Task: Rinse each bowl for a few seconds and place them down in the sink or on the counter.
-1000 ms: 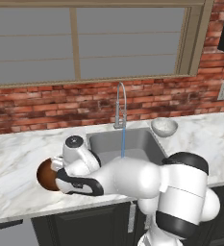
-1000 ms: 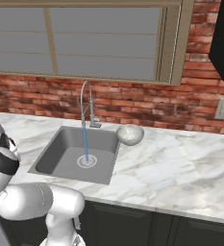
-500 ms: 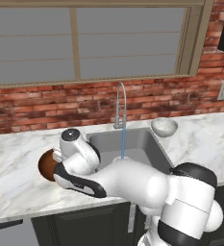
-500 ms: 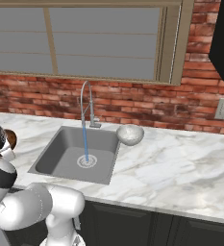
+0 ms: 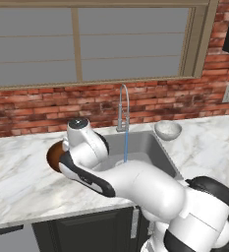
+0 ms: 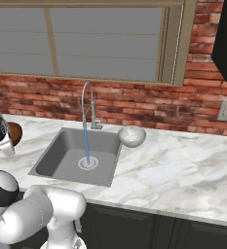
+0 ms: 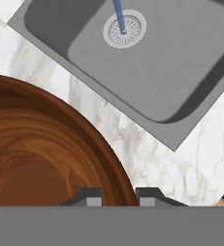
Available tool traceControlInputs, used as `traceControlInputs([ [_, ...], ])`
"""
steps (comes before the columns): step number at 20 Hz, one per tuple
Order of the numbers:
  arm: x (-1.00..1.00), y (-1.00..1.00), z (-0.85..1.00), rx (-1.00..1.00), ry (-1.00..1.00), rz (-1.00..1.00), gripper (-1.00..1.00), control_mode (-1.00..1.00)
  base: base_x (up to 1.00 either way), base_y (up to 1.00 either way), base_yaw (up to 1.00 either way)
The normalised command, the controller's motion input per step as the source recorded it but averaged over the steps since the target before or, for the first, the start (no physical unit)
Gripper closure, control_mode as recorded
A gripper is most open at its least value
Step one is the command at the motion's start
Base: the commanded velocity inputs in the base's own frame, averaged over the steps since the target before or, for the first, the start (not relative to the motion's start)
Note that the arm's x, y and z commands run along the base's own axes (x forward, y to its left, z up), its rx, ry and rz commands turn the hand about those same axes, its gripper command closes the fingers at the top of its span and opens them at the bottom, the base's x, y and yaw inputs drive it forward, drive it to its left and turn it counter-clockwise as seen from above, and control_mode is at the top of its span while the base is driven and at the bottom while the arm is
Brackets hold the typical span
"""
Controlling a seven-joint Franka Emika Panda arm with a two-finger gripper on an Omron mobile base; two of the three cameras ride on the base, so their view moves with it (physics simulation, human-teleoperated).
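Fingers of the gripper straddle the rim of the wooden bowl, one dark tip inside the rim and one outside — apparently closed on it, though actual contact falls below the visible edge of the hand view. From the left base view, the bowl appears raised above the counter, just left of the sink, partly hidden behind the arm's wrist; the right base view shows the same bowl at the far left edge.

Progress, judged from this arrangement: water is running from the faucet as a thin blue stream onto the drain, and the first bowl appears lifted but is not yet beneath the flow. The pale bowl sits on the counter at the sink's far right corner, untouched. Both rinses and both set-downs therefore seem to remain.

Materials and shapes — the wooden bowl is round, dark reddish-brown, with swirling grain and a smooth thick rim. The pale bowl is round, grey-white, with a speckled interior. The sink is a square grey metal basin with rounded inner corners and a circular perforated drain. The faucet is a tall, curved chrome neck. The counter is white marble-look with grey veining, set against a red brick wall.
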Motion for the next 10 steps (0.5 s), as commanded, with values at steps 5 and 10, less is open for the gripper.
traceControlInputs([
  [5, 0.0, -0.39, 0.22, 0.06, 0.05, -0.13, 1.0, -1.0, 0.0, 0.0, 0.0],
  [10, 0.0, -0.45, 0.1, 0.06, 0.05, -0.11, 1.0, -1.0, 0.0, 0.0, 0.0],
])
